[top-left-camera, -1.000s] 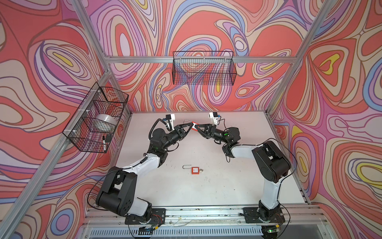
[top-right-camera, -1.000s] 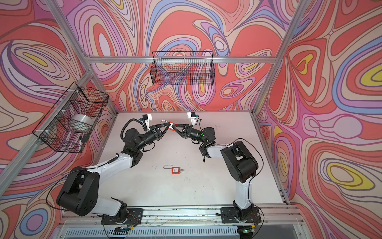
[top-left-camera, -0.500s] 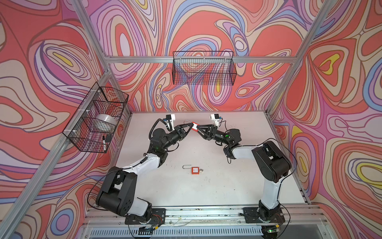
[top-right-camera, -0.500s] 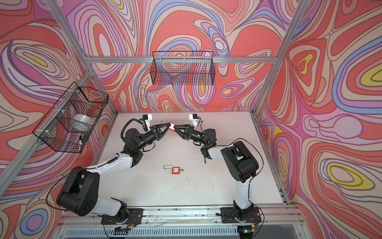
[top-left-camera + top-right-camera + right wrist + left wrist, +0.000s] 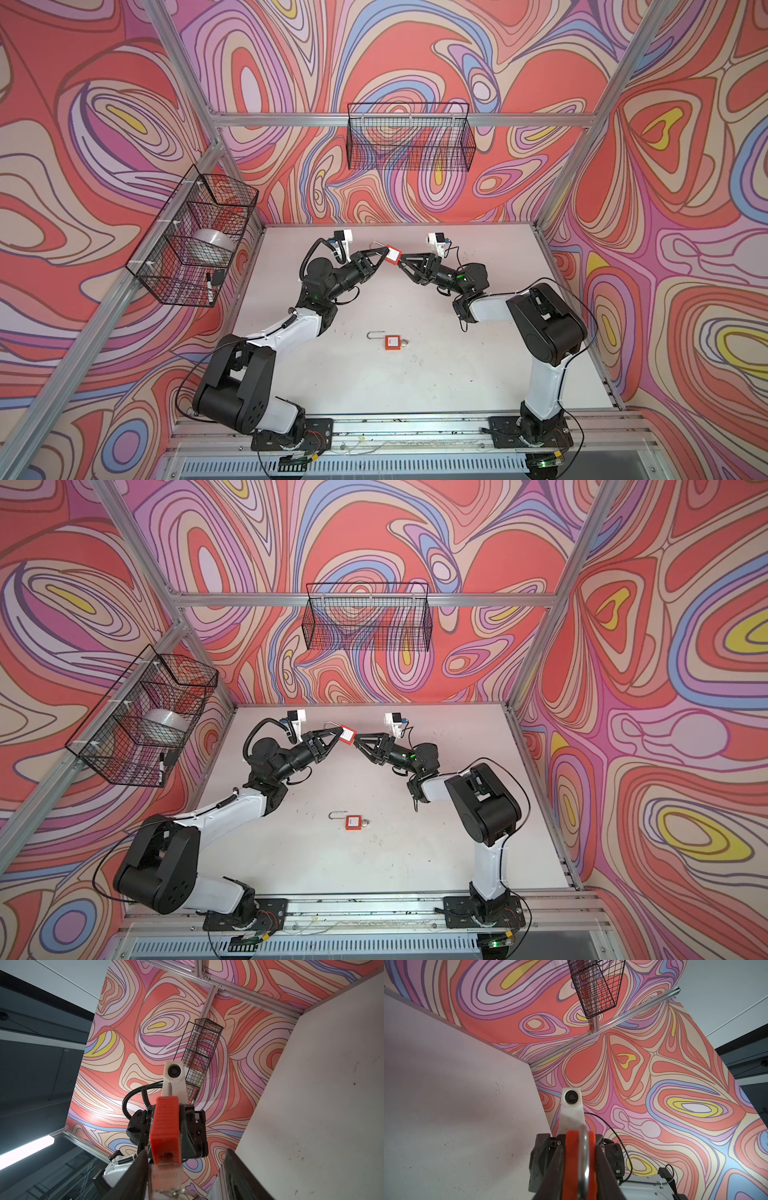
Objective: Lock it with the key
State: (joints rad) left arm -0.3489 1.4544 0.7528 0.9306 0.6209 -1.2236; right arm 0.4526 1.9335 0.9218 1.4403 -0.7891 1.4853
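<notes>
A red padlock (image 5: 393, 254) (image 5: 347, 734) hangs in the air over the far middle of the table, with my left gripper (image 5: 384, 252) (image 5: 337, 732) shut on its body. In the left wrist view the padlock (image 5: 571, 1167) sits between both fingers, its steel shackle (image 5: 584, 1153) facing the camera. A clear-headed key (image 5: 164, 1178) sticks out of the padlock's (image 5: 165, 1126) keyhole end. My right gripper (image 5: 401, 263) (image 5: 185, 1180) stands open around that key: one finger (image 5: 133, 1178) lies right beside it, the other (image 5: 239, 1178) stands well apart.
A second red padlock (image 5: 392, 341) with its shackle and key ring lies flat on the white table (image 5: 478, 374). A wire basket (image 5: 409, 141) hangs on the back wall. Another basket (image 5: 195, 241) on the left wall holds a tape roll and a marker.
My right gripper's jaws have spread apart and let go of the key. The left gripper still holds the padlock in the same place.
</notes>
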